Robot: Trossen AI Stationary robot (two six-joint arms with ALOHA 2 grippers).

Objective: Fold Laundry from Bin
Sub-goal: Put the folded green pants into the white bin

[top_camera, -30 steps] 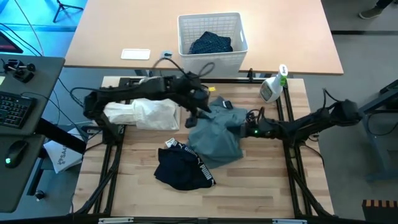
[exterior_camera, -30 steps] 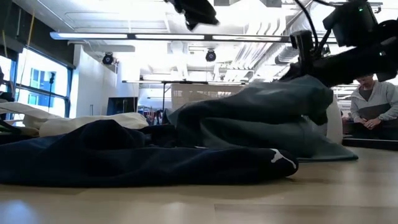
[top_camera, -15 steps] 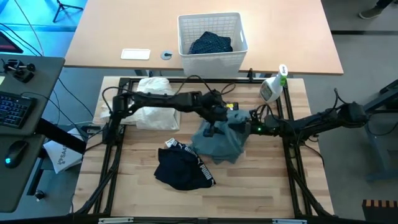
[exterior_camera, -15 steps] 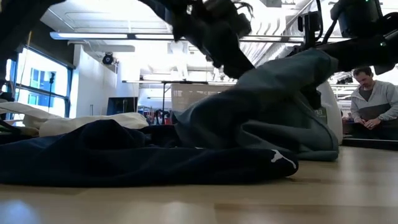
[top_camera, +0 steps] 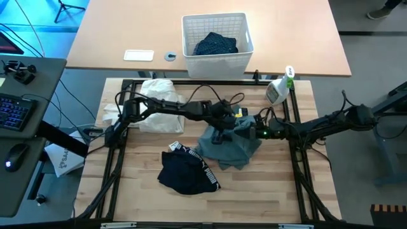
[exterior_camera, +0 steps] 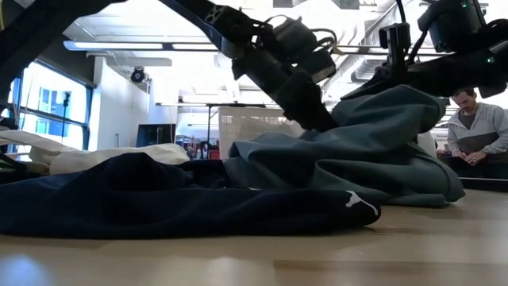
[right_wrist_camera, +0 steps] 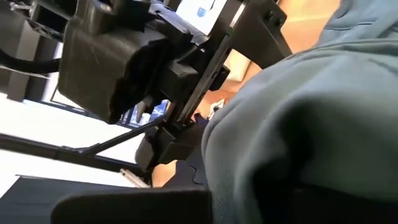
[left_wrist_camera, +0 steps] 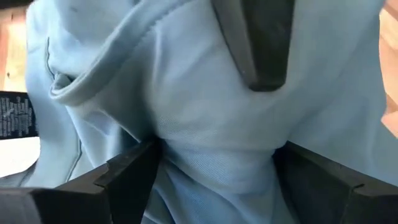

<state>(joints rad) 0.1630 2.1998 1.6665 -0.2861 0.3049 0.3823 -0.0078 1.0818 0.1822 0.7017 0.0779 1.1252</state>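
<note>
The grey-green top lies crumpled in the middle of the table. My left gripper reaches in from the left and stands open, its fingers sunk into the top's middle. My right gripper comes from the right and is shut on the top's right side, which it holds raised. A black piece with white Puma lettering lies in front of the top, and a white cloth lies at the far left. The white bin stands behind the table, with navy dotted trousers in it. My left gripper comes at the top's middle slanting down from the far left. Its open fingers stand on either side of a bunched ridge of cloth and touch it. The top lies on the table there. My right gripper holds the top's right-hand part, reaching in level from the table's right. The cloth covers the fingers, so the hold itself is hidden. That part is lifted off the table; the rest hangs slack down to the pile.
A white spray bottle stands at the table's far right. A black frame runs around the work area. A person sits behind the table at the right in the low view. Bare wood lies at the near side.
My left gripper has swung from above the grey-green top's left part toward the table's right and come down into the top's middle. The top's right part has risen with my right gripper, and the top has bunched up and shifted a little to the right.
</note>
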